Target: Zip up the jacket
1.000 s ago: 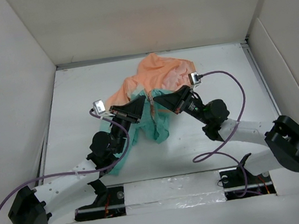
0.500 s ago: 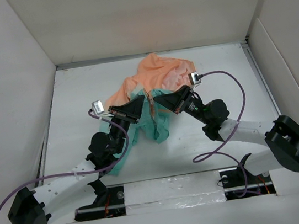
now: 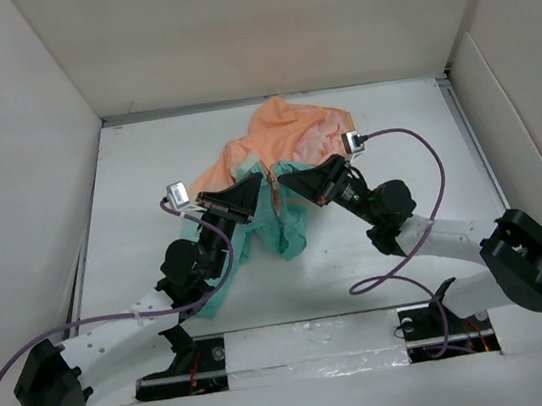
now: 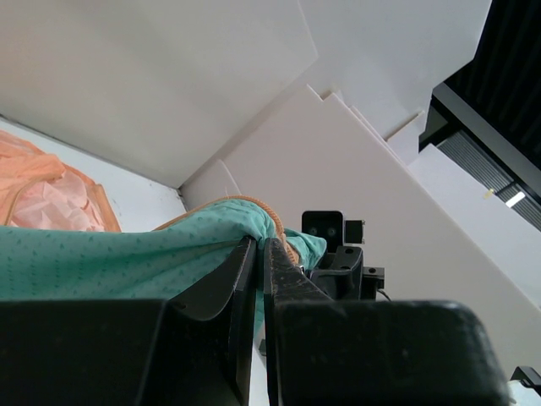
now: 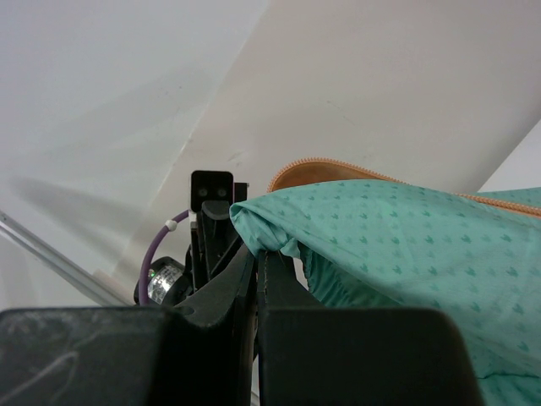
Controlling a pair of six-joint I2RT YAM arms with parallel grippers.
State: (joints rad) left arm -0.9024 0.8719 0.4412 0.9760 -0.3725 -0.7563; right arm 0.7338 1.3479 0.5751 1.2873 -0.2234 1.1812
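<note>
My left gripper [image 4: 260, 244]: clenched, both fingers pressed together on a fold of teal cloth at their tips.
My right gripper [image 5: 254, 254]: clenched as well, pinching a teal edge that drapes over its tips.
Where they stand: facing each other over the middle of the worktop, close together, the left one left of the zipper and the right one right of it.
Jacket [image 3: 292, 134]: a bunched heap from the middle toward the far side. The orange part lies far and the teal part near, raised where I grip it.
Zipper [image 3: 276, 200]: an orange line running near to far between the two grippers.
Worktop [image 3: 145, 170]: white and flat, bare around the cloth.
Room: plain pale walls [image 3: 257, 33] stand on the left, far and right sides.
Purple cable [image 3: 429, 176]: loops from my right wrist over the right of the worktop.
Hard to make out: I cannot find the zipper's slider, nor tell whether the two sides are joined. My arms cover much of the teal cloth from above, and the gripper bodies block the lower half of both wrist views.
</note>
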